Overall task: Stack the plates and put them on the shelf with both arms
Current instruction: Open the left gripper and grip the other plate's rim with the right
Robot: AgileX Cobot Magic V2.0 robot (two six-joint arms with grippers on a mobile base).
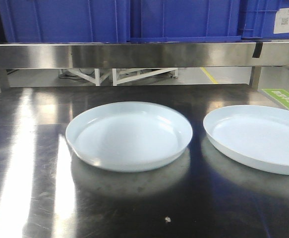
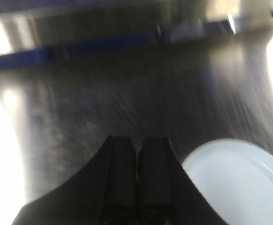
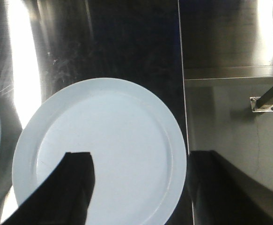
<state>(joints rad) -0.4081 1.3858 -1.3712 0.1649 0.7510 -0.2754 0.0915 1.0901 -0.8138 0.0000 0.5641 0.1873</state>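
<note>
At right edge, plate (image 1: 256,136) (cut off)

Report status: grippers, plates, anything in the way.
Left gripper shut, empty. Right gripper open over right plate. Left plate and right plate apart on table, unstacked. Nothing between them.

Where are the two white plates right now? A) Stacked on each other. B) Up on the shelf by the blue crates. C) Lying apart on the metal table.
C: one plate and the other plate both lie flat on the steel table, with bare metal between them.
</note>
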